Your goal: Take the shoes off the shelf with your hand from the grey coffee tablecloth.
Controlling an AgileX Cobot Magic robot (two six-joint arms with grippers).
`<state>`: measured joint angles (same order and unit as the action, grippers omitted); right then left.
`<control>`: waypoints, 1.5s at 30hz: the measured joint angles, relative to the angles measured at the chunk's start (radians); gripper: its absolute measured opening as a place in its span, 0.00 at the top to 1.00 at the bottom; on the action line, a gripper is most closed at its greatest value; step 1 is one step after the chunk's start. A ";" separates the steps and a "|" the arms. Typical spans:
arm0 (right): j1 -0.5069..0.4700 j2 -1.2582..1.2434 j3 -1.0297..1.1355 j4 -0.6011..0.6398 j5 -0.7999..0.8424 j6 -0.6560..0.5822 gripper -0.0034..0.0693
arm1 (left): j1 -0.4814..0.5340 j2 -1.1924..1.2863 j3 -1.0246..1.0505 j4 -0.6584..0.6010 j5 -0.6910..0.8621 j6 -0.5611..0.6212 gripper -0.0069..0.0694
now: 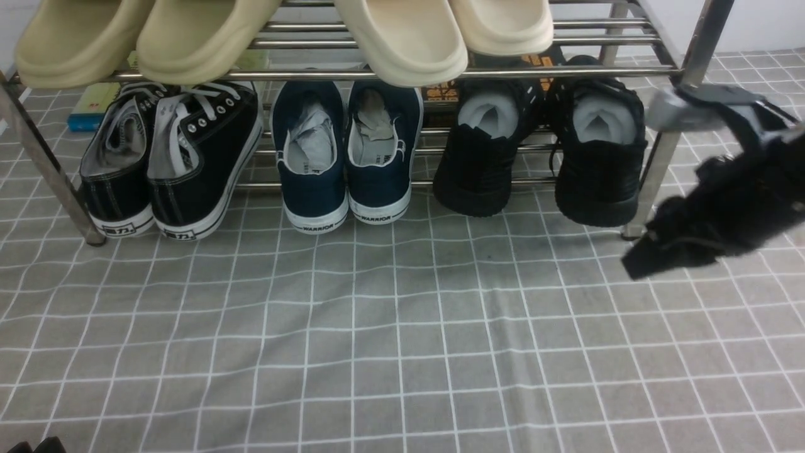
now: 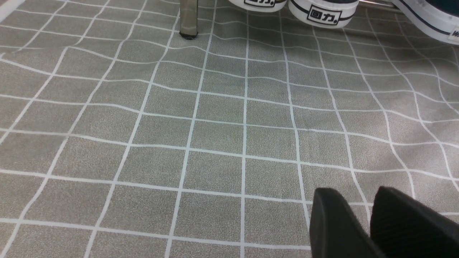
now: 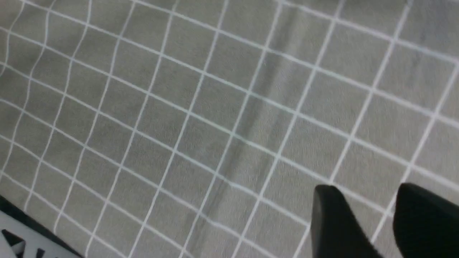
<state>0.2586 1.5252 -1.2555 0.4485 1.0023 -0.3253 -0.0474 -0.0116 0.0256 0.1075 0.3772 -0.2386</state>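
The all-black knit shoes, left one (image 1: 484, 157) and right one (image 1: 600, 163), rest heels-out on the lower rails of the silver shelf (image 1: 440, 73), at its right end. The grey grid tablecloth (image 1: 402, 327) lies under the shelf and in front of it. My right arm is blurred at the right, beside the shelf's right leg (image 1: 660, 163). Its gripper (image 1: 635, 264) hangs low, right of the shoes, not touching them. In the right wrist view the gripper (image 3: 369, 193) is open and empty over cloth. My left gripper (image 2: 356, 195) is slightly open and empty, at the near left corner (image 1: 31, 447).
Black canvas sneakers with white soles (image 1: 170, 157) and navy WARRIOR sneakers (image 1: 346, 157) stand left of the black pair. Beige slippers (image 1: 207, 38) and cream slippers (image 1: 402, 38) lie on the upper rails. The left wrist view shows a shelf leg (image 2: 188, 18) and white soles (image 2: 322, 10).
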 joint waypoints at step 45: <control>0.336 0.601 -0.716 -0.612 -0.118 0.365 0.22 | 0.000 0.000 0.000 0.000 0.000 0.000 0.65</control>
<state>0.5949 2.1261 -1.9715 -0.1634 0.8840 0.0395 -0.0474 -0.0116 0.0256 0.1075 0.3772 -0.2386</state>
